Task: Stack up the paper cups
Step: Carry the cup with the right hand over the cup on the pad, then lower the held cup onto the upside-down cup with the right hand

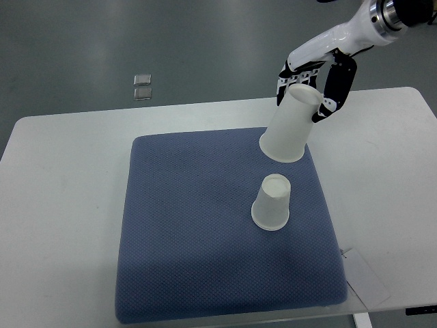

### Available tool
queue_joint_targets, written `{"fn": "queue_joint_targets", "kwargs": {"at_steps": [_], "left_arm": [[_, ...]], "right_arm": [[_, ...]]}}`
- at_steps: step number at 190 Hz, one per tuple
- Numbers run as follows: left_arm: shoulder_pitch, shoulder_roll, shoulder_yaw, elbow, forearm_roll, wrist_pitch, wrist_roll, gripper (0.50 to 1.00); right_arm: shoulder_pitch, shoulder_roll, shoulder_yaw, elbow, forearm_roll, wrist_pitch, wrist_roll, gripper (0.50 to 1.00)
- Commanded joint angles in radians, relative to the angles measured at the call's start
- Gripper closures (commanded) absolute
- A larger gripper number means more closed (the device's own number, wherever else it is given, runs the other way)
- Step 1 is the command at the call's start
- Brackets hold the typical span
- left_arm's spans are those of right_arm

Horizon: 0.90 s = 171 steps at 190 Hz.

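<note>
Inverted cup (272, 202) sits mid-mat (177, 225); right hand (315, 80) clamps second cup (291, 124) above (mouth down).

No text, label, brand, number or sign can be read anywhere in the top view. The two cups (292, 123) (272, 201) are plain white, with no print on the sides that show. The blue mat (198, 239) carries only its woven dot texture. The white table (68, 205) is unmarked. The card (367, 277) at the table's near right edge looks blank, and the two small squares (142, 86) on the floor are too small to show any writing.
</note>
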Motion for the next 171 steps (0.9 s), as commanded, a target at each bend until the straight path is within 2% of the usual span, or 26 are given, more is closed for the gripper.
{"fn": "queue_joint_targets", "kwargs": {"at_steps": [1, 61, 112, 171], "left_arm": [[0.0, 0.0, 0.0, 0.0, 0.0, 0.0, 0.0, 0.5], [0.0, 0.0, 0.0, 0.0, 0.0, 0.0, 0.0, 0.5], [-0.001, 0.0, 0.0, 0.0, 0.0, 0.0, 0.0, 0.5], [0.0, 0.0, 0.0, 0.0, 0.0, 0.0, 0.0, 0.5]], "right_arm": [[-0.008, 0.004, 0.008, 0.009, 0.0, -0.005, 0.002, 0.799], [-0.026, 0.009, 0.036, 0.053, 0.0, -0.052, 0.008, 0.801], [-0.031, 0.01, 0.035, 0.099, -0.006, -0.133, 0.005, 0.807], [-0.036, -0.005, 0.007, 0.125, -0.083, -0.144, -0.009, 0.81]]}}
